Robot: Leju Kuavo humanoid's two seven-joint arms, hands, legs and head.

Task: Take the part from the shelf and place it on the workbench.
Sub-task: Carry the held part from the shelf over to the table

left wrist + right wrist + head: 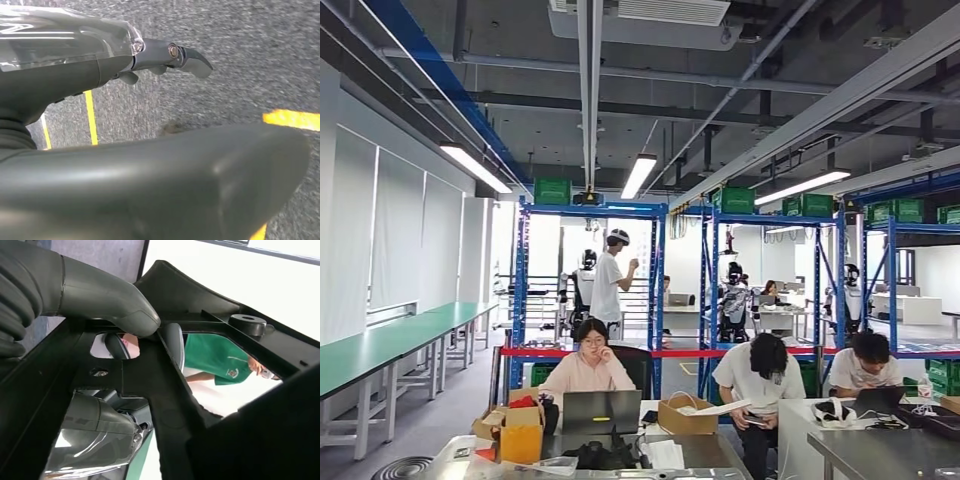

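A: Where's the part?
B: In the right hand. Right wrist view shows a black plastic part, flat frame w/ cut-out openings and a round boss near one edge. The thick grey thumb presses on one face of it, and a darker finger shows through a cut-out on the other side. So it's pinched between them.
A: On the workbench yet?
B: No, it's held up in the air. Through the big opening I see a person in a green shirt beyond it.
A: Left hand?
B: Left hand hangs over grey speckled floor w/ yellow tape lines. The thumb is a big blurred grey shape up close, and dark fingers stretch out straight and away from it. Nothing in it, so fingers apart.
A: What's ahead in the head view?
B: A workshop hall. Blue shelf racks w/ green crates on top. Long green-topped workbenches run along the left wall. Nearest is a cluttered desk w/ an open laptop, cardboard boxes and a yellow box. Three people sit at desks: one behind the laptop, two bent over at right. One person stands by the rack, near other humanoid robots.
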